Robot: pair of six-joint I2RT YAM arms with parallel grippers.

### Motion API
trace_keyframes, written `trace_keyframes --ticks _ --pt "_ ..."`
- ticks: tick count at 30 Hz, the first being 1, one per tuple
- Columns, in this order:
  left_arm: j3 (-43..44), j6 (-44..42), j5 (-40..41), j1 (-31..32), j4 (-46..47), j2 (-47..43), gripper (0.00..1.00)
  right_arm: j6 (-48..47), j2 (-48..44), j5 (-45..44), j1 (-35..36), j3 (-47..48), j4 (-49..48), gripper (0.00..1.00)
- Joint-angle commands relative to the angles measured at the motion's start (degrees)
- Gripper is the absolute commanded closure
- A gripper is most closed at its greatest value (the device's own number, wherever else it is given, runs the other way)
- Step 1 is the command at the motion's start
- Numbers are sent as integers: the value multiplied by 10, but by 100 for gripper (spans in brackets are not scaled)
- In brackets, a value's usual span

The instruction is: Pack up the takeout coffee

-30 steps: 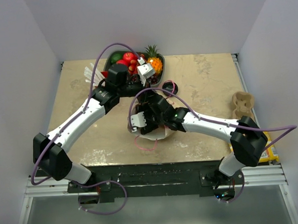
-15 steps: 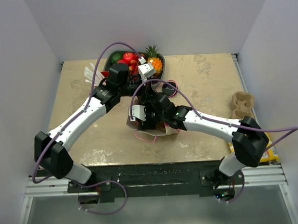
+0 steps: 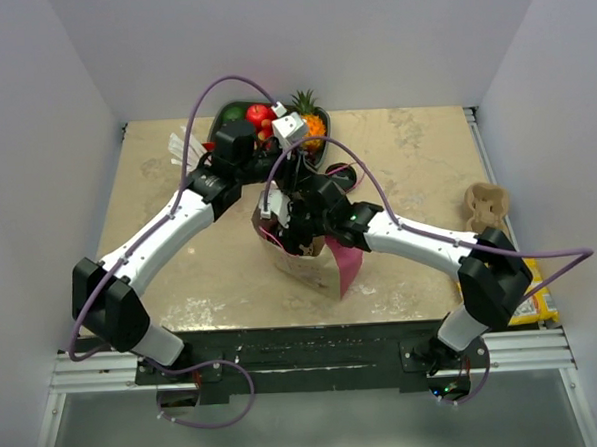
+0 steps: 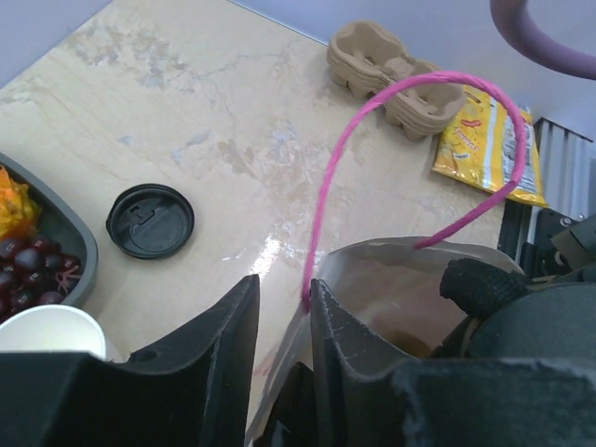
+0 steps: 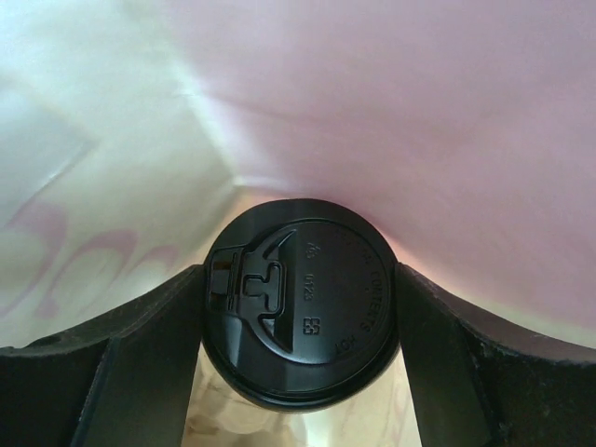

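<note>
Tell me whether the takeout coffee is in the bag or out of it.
In. Right wrist view: the takeout coffee, held by the right gripper, has the paper walls of the bag all around it.

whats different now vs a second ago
The paper bag went from slumped flat to standing, pink side showing. The right gripper, holding the takeout coffee inside it, shifted slightly toward the fruit tray. The left gripper stayed at the bag's rim; tray and cup carrier did not move.
</note>
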State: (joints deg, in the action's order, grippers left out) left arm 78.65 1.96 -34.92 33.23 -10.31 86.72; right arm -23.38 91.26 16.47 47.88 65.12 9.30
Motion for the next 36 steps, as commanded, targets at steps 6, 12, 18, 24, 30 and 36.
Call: trace_keyframes --ticks 6,12,18,24,30,36 --pt "34 21 -54 12 -14 -1 61 184 48 32 -71 -49 87 40" --pt "33 22 -34 12 -13 -5 56 187 52 39 -71 -84 84 37" --pt "45 5 -11 10 -18 -16 49 151 20 28 -71 -60 87 24" --pt "43 -8 -2 6 -24 -35 46 122 -20 30 -71 -47 107 6" --pt "50 -14 12 1 -31 -47 42 115 -75 34 -70 -40 109 1" --pt "55 -17 16 -3 -31 -56 41 93 -100 55 -70 -11 141 1"
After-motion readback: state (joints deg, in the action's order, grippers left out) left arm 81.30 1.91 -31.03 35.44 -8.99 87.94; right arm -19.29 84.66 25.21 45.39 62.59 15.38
